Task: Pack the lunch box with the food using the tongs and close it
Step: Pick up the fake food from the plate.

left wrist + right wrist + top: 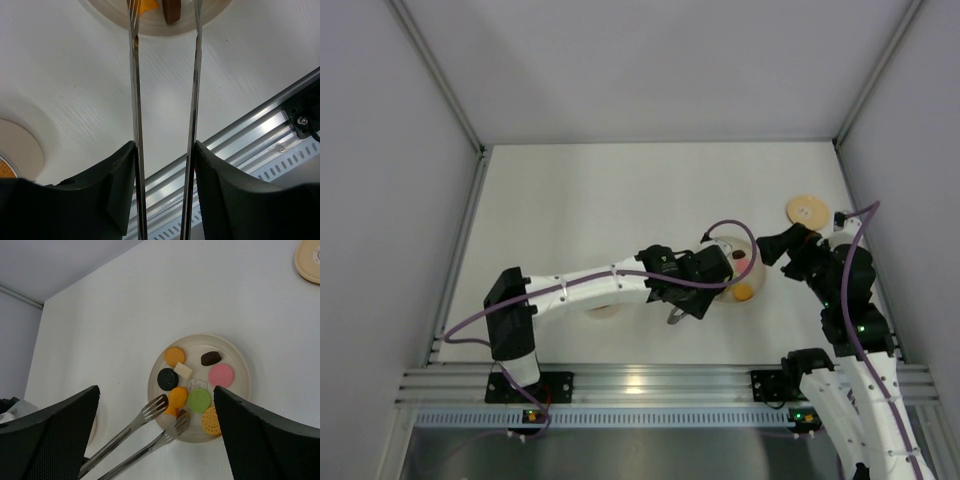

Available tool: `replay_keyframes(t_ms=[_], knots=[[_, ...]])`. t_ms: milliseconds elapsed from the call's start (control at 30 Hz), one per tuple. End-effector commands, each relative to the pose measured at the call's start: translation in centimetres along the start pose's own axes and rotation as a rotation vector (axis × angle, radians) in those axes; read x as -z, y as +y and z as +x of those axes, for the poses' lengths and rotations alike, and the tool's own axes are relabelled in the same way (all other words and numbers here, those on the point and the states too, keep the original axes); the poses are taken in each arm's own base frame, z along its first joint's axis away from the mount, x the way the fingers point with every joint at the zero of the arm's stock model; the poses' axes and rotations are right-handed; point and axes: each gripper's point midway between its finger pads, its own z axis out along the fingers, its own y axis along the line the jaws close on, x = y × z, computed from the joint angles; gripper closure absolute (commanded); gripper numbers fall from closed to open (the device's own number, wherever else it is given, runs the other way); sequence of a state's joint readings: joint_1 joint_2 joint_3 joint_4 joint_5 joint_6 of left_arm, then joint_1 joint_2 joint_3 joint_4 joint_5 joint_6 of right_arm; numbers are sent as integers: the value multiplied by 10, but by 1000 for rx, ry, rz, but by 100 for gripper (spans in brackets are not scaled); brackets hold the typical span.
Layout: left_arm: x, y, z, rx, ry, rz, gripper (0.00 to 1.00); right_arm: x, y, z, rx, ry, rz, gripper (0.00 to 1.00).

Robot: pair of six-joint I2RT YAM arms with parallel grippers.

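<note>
The left gripper [164, 150] gripped the tongs [136, 90] by their two arms. The tips stood apart over the near rim of the plate [240, 356], one on either side of an orange piece [177, 396] and not yet clamped on it. The rest of the food [199, 400] lay on that plate, in the right half of the worktop and nearer its front edge. The lunch box [604, 311] sat mostly hidden under the left forearm near the front edge, with its lid [807, 211] well apart by the right edge. The right gripper [155, 390] hung wide open above the plate. For a clean pick, the squeeze should probably come slowly, with the tips low and level against the sides of the orange piece, so it would not skid into the green one beside it.
</note>
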State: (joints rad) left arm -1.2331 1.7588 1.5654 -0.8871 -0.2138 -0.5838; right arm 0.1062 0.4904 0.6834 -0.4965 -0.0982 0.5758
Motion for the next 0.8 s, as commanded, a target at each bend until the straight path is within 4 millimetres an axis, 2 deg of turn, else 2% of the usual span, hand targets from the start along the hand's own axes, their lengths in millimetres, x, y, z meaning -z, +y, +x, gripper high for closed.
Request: replay_keyframes(t_ms=[0,333,767], knots=[[-7,-8,-4,5,-23,32,48,6,3,-13,9,-42,-2,5],[-14,-11,0,5,-7,40,51,7,2,-13,8,-47,5,5],[-9,-11,6,-6,-3,25,55,7,0,-11,5,-44,10,5]])
